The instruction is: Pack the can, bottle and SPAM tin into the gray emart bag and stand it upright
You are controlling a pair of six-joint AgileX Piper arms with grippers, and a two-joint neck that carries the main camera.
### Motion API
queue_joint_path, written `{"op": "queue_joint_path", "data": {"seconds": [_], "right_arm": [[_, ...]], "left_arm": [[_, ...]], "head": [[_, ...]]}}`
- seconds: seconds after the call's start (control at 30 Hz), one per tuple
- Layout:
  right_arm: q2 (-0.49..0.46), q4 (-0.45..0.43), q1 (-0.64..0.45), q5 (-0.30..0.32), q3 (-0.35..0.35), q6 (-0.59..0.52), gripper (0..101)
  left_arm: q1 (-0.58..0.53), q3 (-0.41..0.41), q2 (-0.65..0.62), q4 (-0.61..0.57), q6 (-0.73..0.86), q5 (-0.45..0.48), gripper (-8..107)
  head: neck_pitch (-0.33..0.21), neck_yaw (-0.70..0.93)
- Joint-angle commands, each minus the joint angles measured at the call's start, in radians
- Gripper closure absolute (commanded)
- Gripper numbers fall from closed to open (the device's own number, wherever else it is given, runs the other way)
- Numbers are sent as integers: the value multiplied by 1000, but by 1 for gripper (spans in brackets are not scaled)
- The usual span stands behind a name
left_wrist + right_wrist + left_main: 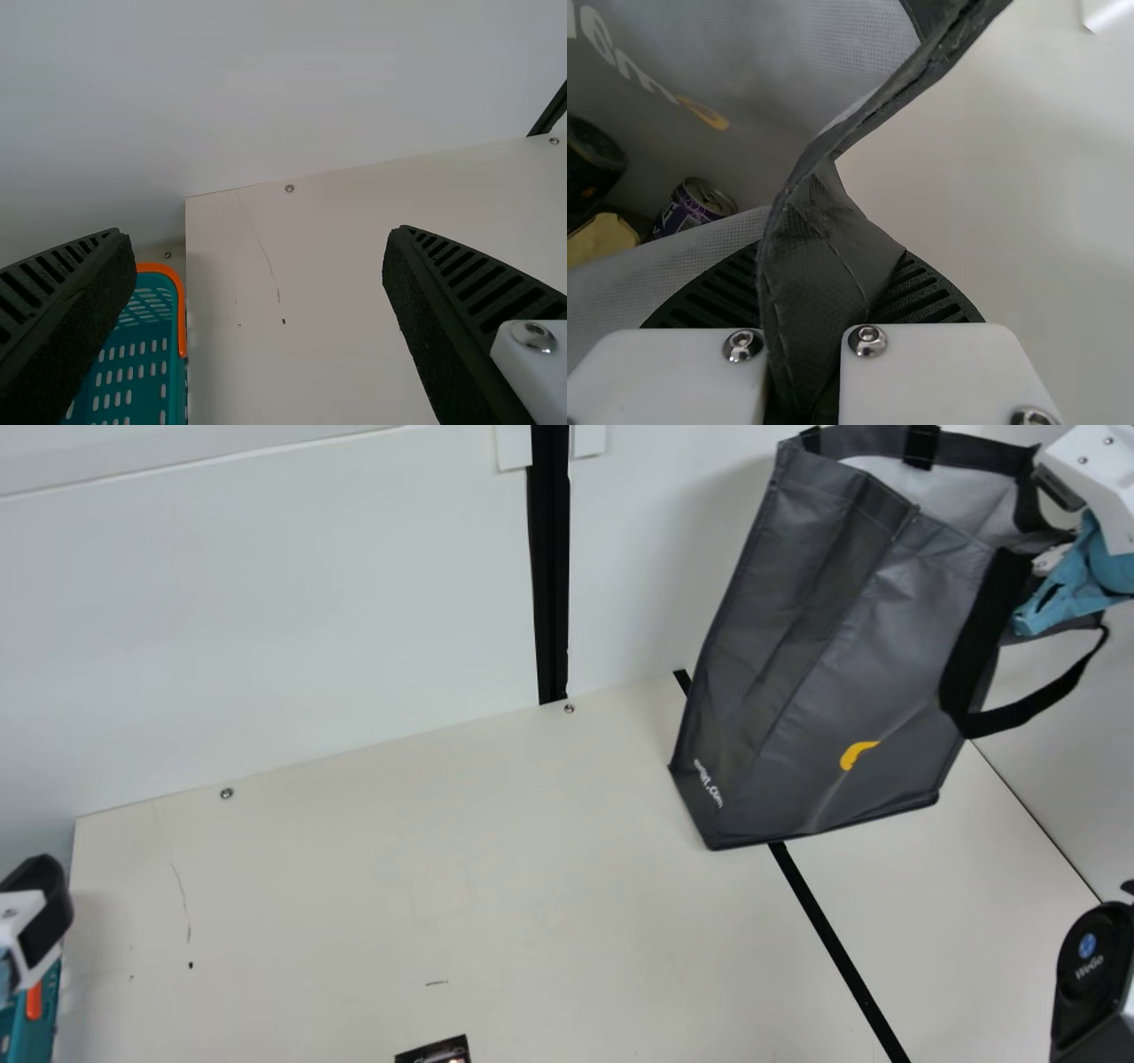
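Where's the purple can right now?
It's inside the gray emart bag, where the right wrist view shows the purple can near something yellow. The bag is at the main view's right, by the black stripe.

Likely a lab: robot arm [1083, 983], cream table [354, 903], white panel [283, 620] behind.

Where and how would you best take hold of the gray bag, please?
Probably by the rim of the bag, at the main view's left, straddling it from above: its mouth gapes open, the edge looks thin, and the right claw pinches cloth at the other side.
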Motion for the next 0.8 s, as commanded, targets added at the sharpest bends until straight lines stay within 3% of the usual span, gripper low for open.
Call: {"op": "queue_joint_path", "data": {"seconds": [0.0,0.2,0.77], "right_arm": [[8,-8,-14,-1,-17,-9,101],[34,-19,-54,-1,-59,-27,101],[6,54,-49,-1,-101,-21,45]], "left_arm": [[0,0,0,0,0,0,9],[0,0,0,0,0,0,9],[0,0,0,0,0,0,9]], "head": [[-23,-2],[-23,-2],[-23,-2]]}}
